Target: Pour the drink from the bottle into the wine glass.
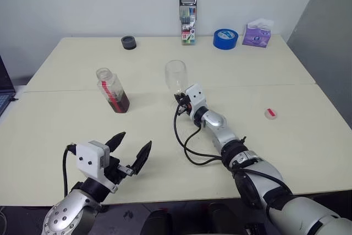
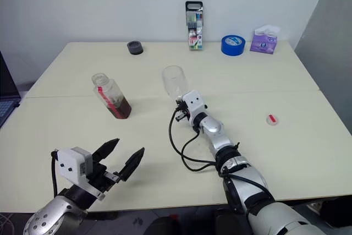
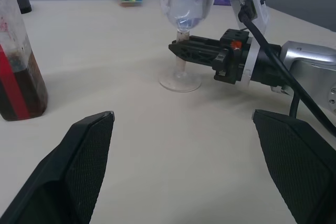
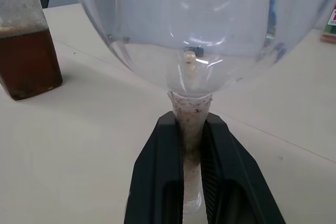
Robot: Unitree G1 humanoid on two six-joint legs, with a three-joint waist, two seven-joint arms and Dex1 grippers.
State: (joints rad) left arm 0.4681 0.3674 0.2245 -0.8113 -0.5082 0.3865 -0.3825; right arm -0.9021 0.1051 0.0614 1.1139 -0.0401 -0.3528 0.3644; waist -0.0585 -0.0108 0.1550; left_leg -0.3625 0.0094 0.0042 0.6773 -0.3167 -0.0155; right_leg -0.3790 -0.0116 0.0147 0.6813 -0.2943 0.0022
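Right pincer point(image 4: 191, 145) clamps the wine glass point(image 1: 176, 76) stem, steadying it for pouring; left pincer point(image 1: 130, 151), spread wide and empty, waits short of the uncapped bottle point(image 1: 112, 90).

Left gripper point(image 1: 130, 149) wide open, low; right gripper point(image 3: 181, 51) clamped shut, arm outstretched.

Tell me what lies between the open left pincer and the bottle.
Nothing: in the left eye view, only bare cream table separates the left pincer from the small clear plastic bottle of dark red-brown drink.
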